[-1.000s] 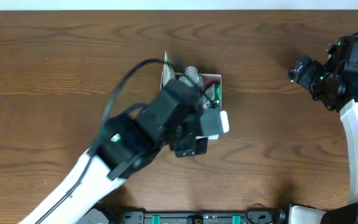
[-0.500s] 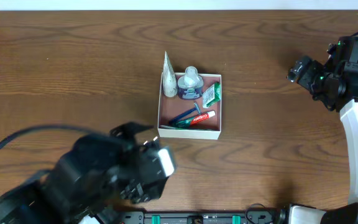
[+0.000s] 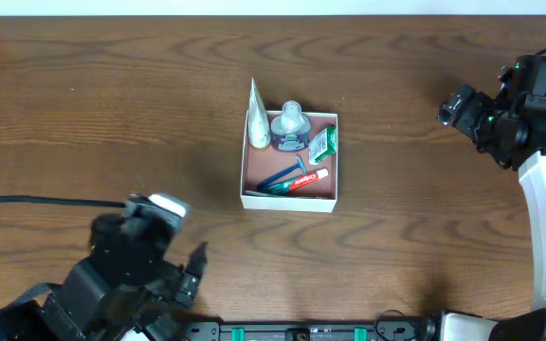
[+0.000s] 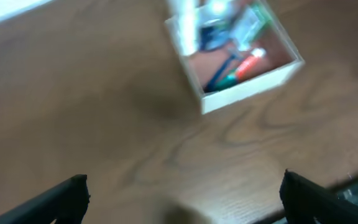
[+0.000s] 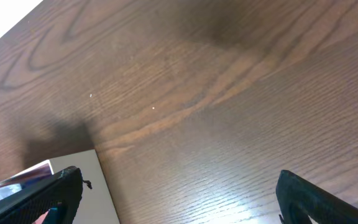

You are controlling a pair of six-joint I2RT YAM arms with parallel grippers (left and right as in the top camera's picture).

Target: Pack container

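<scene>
- Overhead view is showing the brown wooden table (image 3: pixel 83 95), which is taking nearly the whole picture.
- The left gripper (image 4: pixel 187 193) is hanging near the table's front edge. Its fingers are standing wide apart, and nothing is lying between them. Bare wood is showing there in the left wrist view, with the container at the top.
- The right gripper (image 5: pixel 179 186) is waiting out at its own side. It is also spread wide, carrying nothing and looking down on bare wood.
- The container (image 3: pixel 289 202) is sitting flat on the table, ahead of the left gripper and a little to its right, well apart from it. From the right gripper it is lying to the left, also well apart.
- I am judging the container as light and not very stiff. Its white walls are looking thin like card, so a hard pinch is probably bending them. The best hold is seeming to be the wall nearest the left gripper's left finger, at its middle where the floor inside is bare, with one finger going inside and one outside.
- A white tube (image 3: pixel 256 121) is standing at the far left corner and rising above the wall, so a jerk is likely tipping it.
- A small bottle (image 3: pixel 291 121) and a green packet (image 3: pixel 323 142) are lying along the far side.
- A red tube (image 3: pixel 306 180) and a blue handle (image 3: pixel 282 175) are lying beside the near wall.
</scene>
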